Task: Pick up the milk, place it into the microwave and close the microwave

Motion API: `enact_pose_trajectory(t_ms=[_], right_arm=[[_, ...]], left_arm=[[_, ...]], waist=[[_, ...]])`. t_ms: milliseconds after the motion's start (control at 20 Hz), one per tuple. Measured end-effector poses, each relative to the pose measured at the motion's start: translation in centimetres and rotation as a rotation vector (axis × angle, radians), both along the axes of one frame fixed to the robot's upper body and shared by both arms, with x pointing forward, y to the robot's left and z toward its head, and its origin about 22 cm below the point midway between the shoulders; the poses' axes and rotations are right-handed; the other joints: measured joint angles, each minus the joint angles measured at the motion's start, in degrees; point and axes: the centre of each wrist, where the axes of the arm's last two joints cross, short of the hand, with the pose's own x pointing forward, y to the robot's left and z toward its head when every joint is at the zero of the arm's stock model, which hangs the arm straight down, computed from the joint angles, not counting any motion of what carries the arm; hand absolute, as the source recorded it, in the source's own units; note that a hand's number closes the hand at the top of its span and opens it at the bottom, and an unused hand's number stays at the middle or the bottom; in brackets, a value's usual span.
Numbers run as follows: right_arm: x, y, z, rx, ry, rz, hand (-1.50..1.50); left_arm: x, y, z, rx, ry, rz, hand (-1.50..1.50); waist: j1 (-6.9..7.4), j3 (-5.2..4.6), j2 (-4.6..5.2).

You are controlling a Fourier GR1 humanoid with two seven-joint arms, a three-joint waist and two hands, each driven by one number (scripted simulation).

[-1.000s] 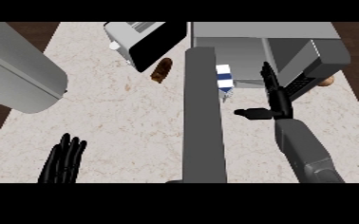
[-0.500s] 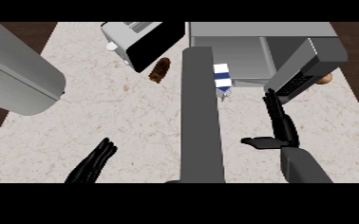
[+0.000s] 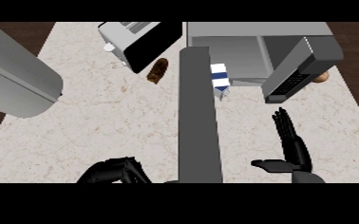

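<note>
Fingers (image 3: pixel 286 126) of the right hand (image 3: pixel 293 148) straight and released, thumb out to the side, holding nothing. The hand has pulled back toward the lower edge over the last second; earlier it stood up beside the milk. Left hand (image 3: pixel 116 172) at the lower edge now shows curled fingers, clenched on nothing, where a second ago they were spread flat.

Milk (image 3: pixel 220 78): white carton with blue band, set down in the microwave (image 3: pixel 238 52) opening, at its left side, touching or nearly touching the tall grey upright panel (image 3: pixel 196 114) that runs down the middle of the view. Already placed inside. Microwave door (image 3: pixel 298 73), that grey panel, hangs open to the left.

Judgement: retreat of the right hand follows placing the carton; only closing the door is left.

Around: toaster-like appliance (image 3: pixel 136 42) upper left, a brown bread-like item (image 3: pixel 157 70) beside it, large grey curved body (image 3: pixel 24 85) at far left, a small tan object (image 3: pixel 321 77) behind the keypad panel.

In the way: grey panel blocks approach from the left; the open door crowds the left side of the carton.
</note>
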Motion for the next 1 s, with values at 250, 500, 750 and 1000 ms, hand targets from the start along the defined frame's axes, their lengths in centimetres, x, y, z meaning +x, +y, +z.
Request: enact_pose_trajectory(t_ms=[250, 500, 750, 1000], right_arm=[[-2.4, -1.4, 0.1, 0.002, -0.012, -0.008, -1.5], [-5.0, -3.1, 0.6, 0.0, -0.02, -0.028, -1.5], [-6.7, -4.5, 1.5, -0.003, -0.035, -0.038, -1.5], [-8.3, -5.0, 2.5, -0.002, -0.058, -0.024, -1.5]], left_arm=[[2.1, -1.4, -0.1, 0.036, 0.008, -0.069, 1.5], [4.2, -3.3, -1.0, 0.101, 0.047, -0.192, 1.5], [5.4, -6.6, -1.9, 0.137, 0.082, -0.32, 1.5], [6.8, -10.1, -3.0, 0.205, 0.047, -0.381, 1.5]], waist=[[-0.24, -0.01, 0.02], [-0.58, -0.02, 0.04], [-0.6, 0.01, 0.03], [-0.94, -0.02, 0.03]])
